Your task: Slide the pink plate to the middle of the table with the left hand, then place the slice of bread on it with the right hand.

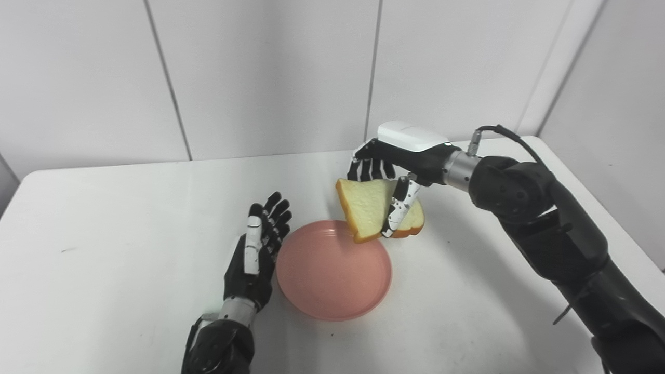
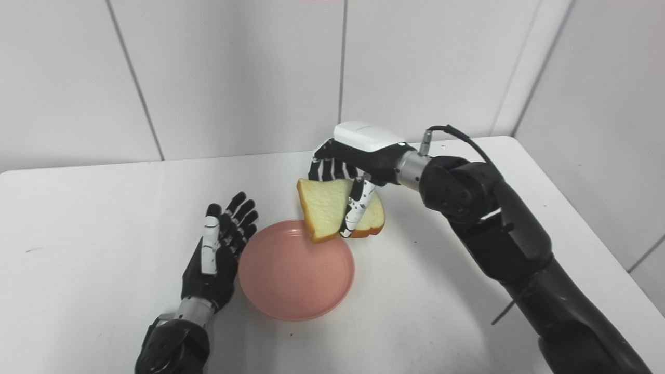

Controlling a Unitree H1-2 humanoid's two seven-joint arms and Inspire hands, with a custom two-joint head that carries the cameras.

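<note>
While the pink plate (image 1: 333,270) sits on the white worktop (image 1: 104,270) | right hand (image 1: 395,161) grips the slice of bread (image 1: 366,205), tilted, in the air above the plate's far right rim | left hand (image 1: 257,249) just beside the plate's left edge, fingers spread, holding nothing

pink plate (image 1: 332,272) bare, left hand (image 1: 257,249) beside rim
</note>
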